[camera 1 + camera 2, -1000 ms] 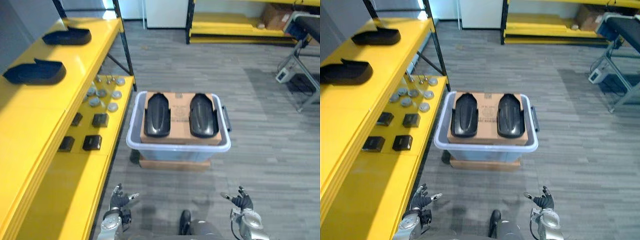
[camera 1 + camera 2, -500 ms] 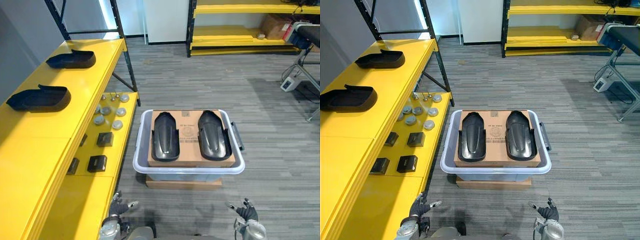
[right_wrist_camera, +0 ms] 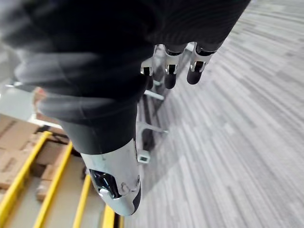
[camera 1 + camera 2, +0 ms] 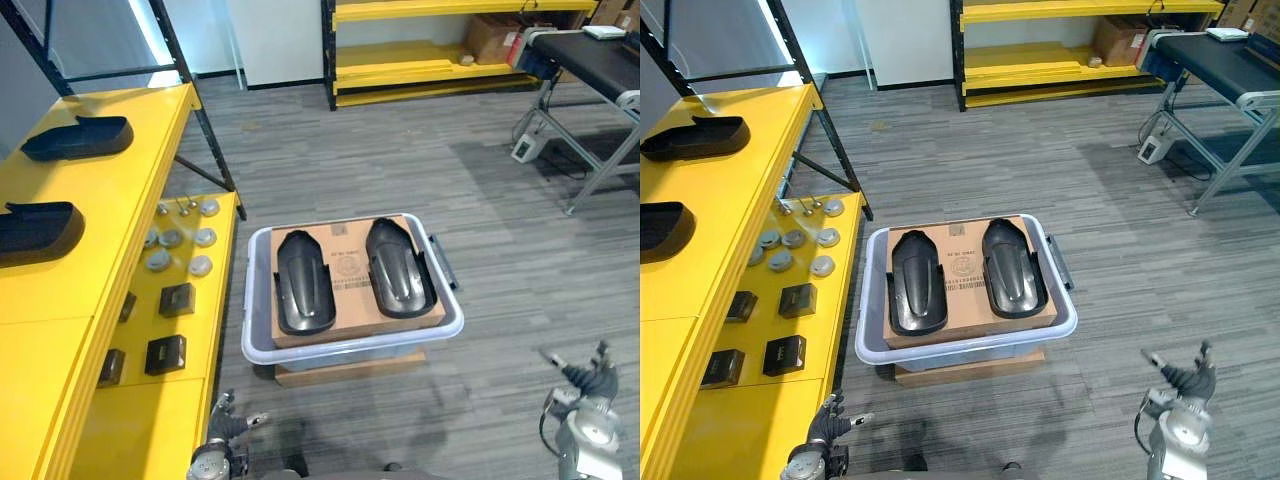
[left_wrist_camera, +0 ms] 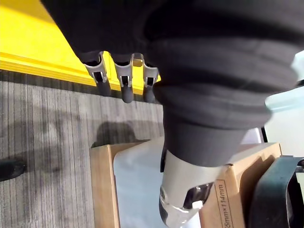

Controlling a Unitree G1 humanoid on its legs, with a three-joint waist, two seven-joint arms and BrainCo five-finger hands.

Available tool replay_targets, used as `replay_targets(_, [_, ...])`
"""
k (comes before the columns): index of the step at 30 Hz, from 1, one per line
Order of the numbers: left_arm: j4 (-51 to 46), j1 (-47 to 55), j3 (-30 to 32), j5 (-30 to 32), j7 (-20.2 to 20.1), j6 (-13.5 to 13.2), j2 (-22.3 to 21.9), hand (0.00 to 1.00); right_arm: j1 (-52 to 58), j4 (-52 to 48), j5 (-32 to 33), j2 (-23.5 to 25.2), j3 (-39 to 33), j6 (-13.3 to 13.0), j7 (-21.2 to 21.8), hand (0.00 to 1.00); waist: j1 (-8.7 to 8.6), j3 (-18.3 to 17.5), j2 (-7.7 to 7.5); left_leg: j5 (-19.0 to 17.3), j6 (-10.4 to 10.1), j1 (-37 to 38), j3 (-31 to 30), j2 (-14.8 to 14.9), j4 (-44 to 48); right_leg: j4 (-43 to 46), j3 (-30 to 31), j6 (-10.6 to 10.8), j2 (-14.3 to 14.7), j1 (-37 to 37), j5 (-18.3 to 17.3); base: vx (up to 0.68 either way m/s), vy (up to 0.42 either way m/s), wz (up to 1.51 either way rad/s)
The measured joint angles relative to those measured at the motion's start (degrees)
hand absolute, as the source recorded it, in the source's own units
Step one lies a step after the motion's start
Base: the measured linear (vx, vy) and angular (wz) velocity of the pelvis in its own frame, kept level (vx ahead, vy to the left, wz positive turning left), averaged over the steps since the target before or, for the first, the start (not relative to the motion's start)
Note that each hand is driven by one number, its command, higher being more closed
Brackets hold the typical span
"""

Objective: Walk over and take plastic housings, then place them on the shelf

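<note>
In the left eye view, two black housings (image 4: 303, 283) (image 4: 396, 264) are seen lying side by side on a box (image 4: 346, 262), which is set in a grey bin (image 4: 258, 350) on the floor (image 4: 400, 150). Two more housings (image 4: 76, 138) (image 4: 36, 230) are laid on the yellow shelf (image 4: 110, 200) at the left, well apart from the bin. The left hand (image 4: 228, 420) is held low near the shelf edge. In the right eye view, the right hand (image 4: 1188, 378) is held low at the right, apart from the bin, with its fingers spread. In the left wrist view, the fingers (image 5: 124, 80) are seen straight and nothing is held; the box and the bin are shown past the thumb (image 5: 183, 204). In the right wrist view, the fingers (image 3: 170, 71) are relaxed, nothing is gripped, and grey floor is seen past them.
</note>
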Motion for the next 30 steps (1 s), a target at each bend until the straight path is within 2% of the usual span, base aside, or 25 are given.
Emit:
replay_targets(6, [0.15, 0.03, -1.57, 0.0, -0.03, -0.16, 0.03, 0.0, -7.02, 0.14, -5.58, -3.06, 8.85, -0.53, -0.35, 0.0, 0.76, 0.36, 0.12, 3.52, 0.88, -0.92, -1.09, -1.22, -4.02, -0.92, -0.99, 0.57, -0.84, -1.79, 1.31, -0.06, 0.02, 0.1])
replay_targets(7, [0.18, -0.02, -2.0, -0.01, -0.05, -0.18, -0.01, 0.0, -9.08, 1.89, -6.8, -3.75, 10.69, -0.49, -0.39, 0.0, 1.49, 0.97, -0.07, 3.74, 1.04, -0.99, -1.16, -1.35, -4.11, -1.06, -1.01, 0.59, -0.93, -1.81, 1.59, -0.08, 0.022, 0.09])
replay_targets(9, [0.19, -0.21, -2.4, -0.02, -0.04, -0.34, -0.08, 0.0, -14.81, 6.48, -9.06, -4.69, 13.57, -0.1, -0.6, 0.0, 1.54, 2.01, -0.12, 5.26, 1.36, -2.67, -2.54, -1.85, -5.2, -1.1, -2.11, 0.9, -1.28, -3.34, 2.02, -0.12, 0.017, 0.25])
replay_targets(11, [0.17, -0.59, -2.87, -0.04, 0.02, -0.47, -0.14, 0.0, -17.31, 8.24, -10.54, -5.25, 14.43, 0.69, -0.9, 0.0, 1.61, 2.79, 0.0, 5.98, 1.57, -4.27, -3.45, -2.09, -5.2, -1.22, -2.83, 1.03, -1.45, -4.44, 2.43, -0.09, 0.019, 0.29])
replay_targets(12, [0.21, -0.71, -3.66, -0.05, 0.07, -0.61, -0.19, 0.0, -20.56, 11.24, -11.43, -5.61, 15.14, 1.49, -0.97, 0.0, 1.95, 4.4, 0.18, 6.63, 1.65, -5.23, -4.03, -2.22, -5.2, -1.64, -3.36, 0.89, -1.56, -4.88, 3.07, -0.1, 0.033, 0.23])
replay_targets(17, [0.21, -1.35, -4.11, -0.16, 0.42, -0.86, -0.94, 0.0, -30.18, 21.92, -14.49, -6.02, 16.83, 3.8, -3.29, 0.0, 4.54, 7.31, 1.12, 8.22, 1.77, -8.72, -5.16, -2.36, -5.21, -1.99, -4.39, 0.82, -1.62, -7.71, 4.17, -0.06, 0.018, 0.14])
replay_targets(23, [0.23, -2.98, -6.34, -2.14, 2.66, -2.2, -2.11, 0.0, -41.99, 36.69, -14.42, -8.8, 16.72, 5.78, -5.73, 0.0, 4.72, 10.86, 2.64, 9.75, 1.61, -12.33, -7.49, -2.42, -5.24, -2.72, -6.84, 0.42, -1.52, -9.68, 4.88, 0.0, -0.004, 0.18])
replay_targets(27, [0.29, -3.96, -6.62, -2.98, 3.51, -2.48, -2.45, 0.0, -45.97, 42.45, -14.12, -10.01, 16.63, 6.81, -7.44, 0.0, 4.7, 13.1, 3.27, 9.96, 1.36, -12.74, -8.02, -2.45, -5.26, -2.73, -7.18, 0.4, -1.5, -9.88, 4.92, 0.01, -0.005, 0.05])
replay_targets(28, [0.34, -4.58, -6.69, -3.16, 4.14, -2.58, -2.53, 0.0, -46.72, 43.64, -13.92, -10.42, 16.6, 7.17, -7.99, 1.0, 4.71, 13.31, 3.51, 10.08, 1.21, -13.38, -8.32, -2.45, -5.27, -2.7, -7.31, 0.38, -1.48, -10.49, 4.94, 0.01, -0.009, 0.07])
replay_targets(30, [0.36, -5.49, -6.91, -3.6, 4.46, -2.73, -2.66, 0.0, -48.47, 45.81, -13.71, -10.87, 16.1, 8.0, -8.21, 1.0, 4.6, 14.28, 3.75, 10.39, 1.08, -13.89, -8.97, -2.44, -5.27, -2.68, -7.45, 0.23, -1.46, -10.94, 5.04, 0.01, -0.004, 0.02])
